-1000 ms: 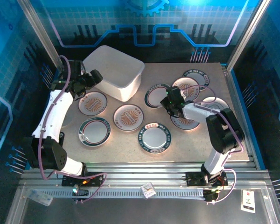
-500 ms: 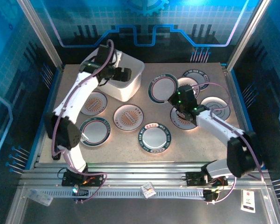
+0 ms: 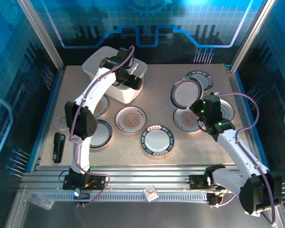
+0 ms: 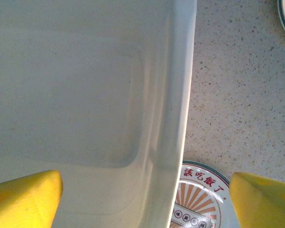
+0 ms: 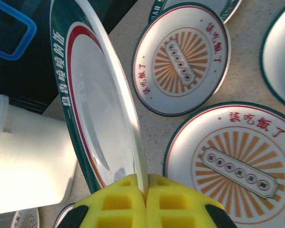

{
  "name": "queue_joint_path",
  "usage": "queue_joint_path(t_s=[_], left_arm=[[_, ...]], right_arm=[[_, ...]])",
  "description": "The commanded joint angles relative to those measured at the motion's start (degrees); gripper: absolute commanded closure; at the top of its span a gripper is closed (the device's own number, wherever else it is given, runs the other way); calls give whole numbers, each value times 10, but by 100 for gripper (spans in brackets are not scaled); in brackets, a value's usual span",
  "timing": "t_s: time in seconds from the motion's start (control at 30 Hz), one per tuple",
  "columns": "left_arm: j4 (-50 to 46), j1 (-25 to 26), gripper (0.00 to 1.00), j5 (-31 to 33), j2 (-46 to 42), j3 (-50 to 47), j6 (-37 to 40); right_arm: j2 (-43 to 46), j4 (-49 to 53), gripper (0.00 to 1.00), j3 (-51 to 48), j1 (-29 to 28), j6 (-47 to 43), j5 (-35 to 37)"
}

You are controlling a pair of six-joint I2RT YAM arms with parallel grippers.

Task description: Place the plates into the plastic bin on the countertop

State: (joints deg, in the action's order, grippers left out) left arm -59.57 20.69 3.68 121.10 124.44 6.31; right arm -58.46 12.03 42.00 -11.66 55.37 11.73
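green-rimmed plate (image 5: 99, 109) just came off the surface (image 3: 180, 149). a second ago it lay flat near the middle with the others. now it is raised and tipped on edge, right of centre, well apart from the plastic bin (image 3: 92, 64) at back left. right fingers (image 5: 149, 202) are pressed together, pinching its lower rim.

left arm swung from beside the bin to above it. left fingers (image 3: 131, 81) are spread wide and hold nothing. in the left wrist view one yellow fingertip (image 4: 23, 199) hangs over the bin's inside and the other over the surface outside its wall.

judgement: first carry is under way and no drop has been made. the bin floor is bare where the left wrist view shows it. the rest lie flat on the surface, e.g. orange-faced plate (image 3: 131, 118) and white-centred plate (image 3: 157, 139). the left arm over the bin mouth probably has to clear before the plate goes in.

hard to see:
- the left arm covers part of the bin's inside in the top view, and the left wrist view cuts off the rest.
- one plate at front left is half under the left arm, and one at right is half behind the right arm.
- the held plate's underside is not seen.
- dark oblong thing (image 3: 58, 146) lies by the left edge of the surface, can't tell what it is.
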Motion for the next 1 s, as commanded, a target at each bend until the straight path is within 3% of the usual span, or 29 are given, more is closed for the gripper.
queue_joint_path(t_s=[0.0,0.47,0.97], left_arm=[[-41,9,10,-2,24,29,-8],[-85,34,32,-40,73,86,-91],[-63,65,34,-139,125,184,-263]], right_arm=[[18,3,100,-14,9,-10,-10],[57,2,100,-48,21,6,-33],[108,25,100,-44,79,-1,-96]])
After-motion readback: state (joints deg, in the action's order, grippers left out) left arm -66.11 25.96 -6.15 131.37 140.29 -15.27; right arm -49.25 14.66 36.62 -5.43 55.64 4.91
